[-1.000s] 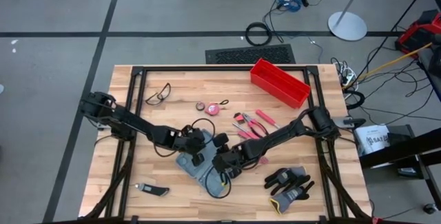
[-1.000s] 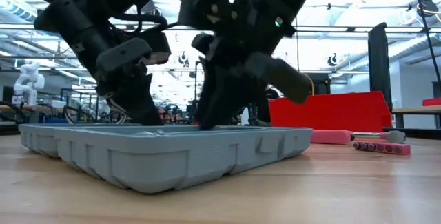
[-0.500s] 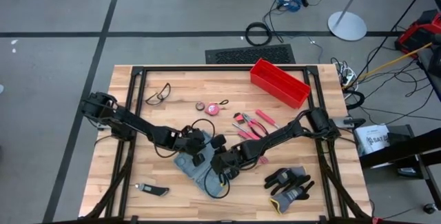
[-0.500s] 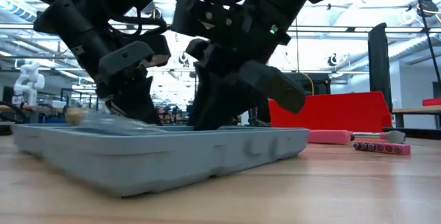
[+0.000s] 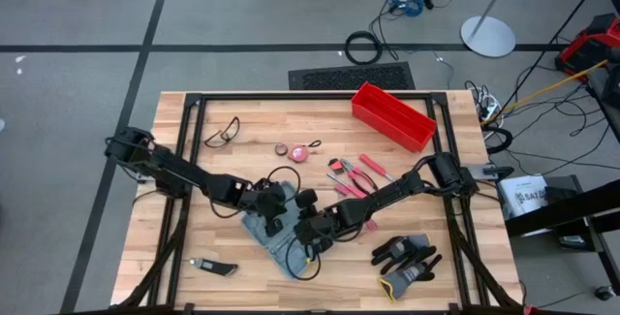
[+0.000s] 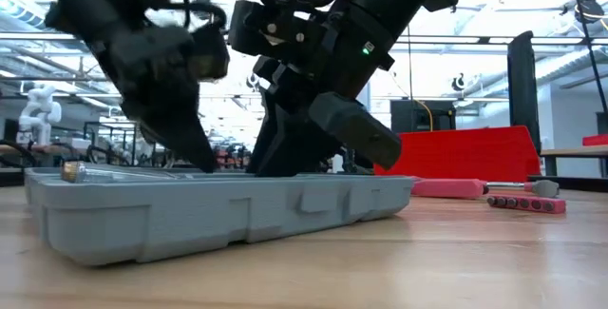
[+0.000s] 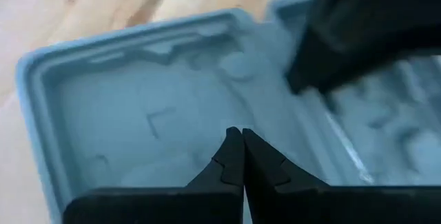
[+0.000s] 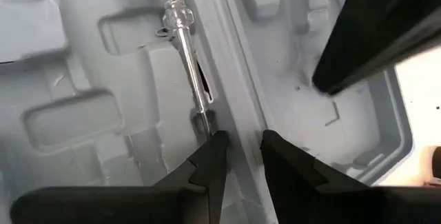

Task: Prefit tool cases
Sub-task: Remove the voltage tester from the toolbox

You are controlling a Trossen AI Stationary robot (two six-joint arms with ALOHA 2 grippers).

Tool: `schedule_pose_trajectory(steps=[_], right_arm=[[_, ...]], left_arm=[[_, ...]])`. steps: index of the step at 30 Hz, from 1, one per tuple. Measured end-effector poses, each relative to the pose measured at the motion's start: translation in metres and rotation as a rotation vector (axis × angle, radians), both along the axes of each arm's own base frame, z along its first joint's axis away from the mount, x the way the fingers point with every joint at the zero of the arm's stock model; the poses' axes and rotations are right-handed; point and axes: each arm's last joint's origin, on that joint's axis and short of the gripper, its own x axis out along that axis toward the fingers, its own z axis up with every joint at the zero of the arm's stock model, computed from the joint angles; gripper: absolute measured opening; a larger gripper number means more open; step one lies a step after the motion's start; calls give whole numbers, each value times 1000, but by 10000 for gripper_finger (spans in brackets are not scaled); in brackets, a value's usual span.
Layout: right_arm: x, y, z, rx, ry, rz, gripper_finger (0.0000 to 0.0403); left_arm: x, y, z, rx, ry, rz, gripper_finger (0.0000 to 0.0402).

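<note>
the tool case (image 5: 274, 234) lies open and flat on the wooden table (image 5: 184, 150), toward the near edge and about midway across, with both arms reaching down into it. in the low view it sits as a shallow grey-blue tray (image 6: 218, 212), its moulded inside facing up.

the left gripper (image 7: 236, 154) is down in one half of the case, its two fingers pressed together with nothing between them, the tips just above the grey moulded floor. the right gripper (image 8: 238, 148) is over the ridge that runs between the two halves of the case; its fingers stand slightly apart, one on each side of that ridge, and whether they actually pinch it cannot be told. a screwdriver with a clear handle (image 8: 180, 38) lies in a slot just ahead of the right fingertips, its tip close to one finger.

in the high view the two grippers meet close together over the case, the left gripper (image 5: 272, 216) beside the right gripper (image 5: 308, 230).
</note>
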Motion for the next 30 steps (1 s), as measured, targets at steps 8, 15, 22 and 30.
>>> schedule_pose_trajectory(steps=[8,15,22,30], right_arm=[[3,-2,-12,-1,14,-32,89],[0,-5,0,-55,-30,-80,89],[1,-2,25,-35,-118,-62,89],[11,13,29,145,-230,50,89]], left_arm=[[-23,-8,35,-166,3,-176,1],[-31,-15,31,-149,71,-186,1],[-36,-8,18,-4,170,-48,1],[-24,-13,-14,25,247,-43,1]])
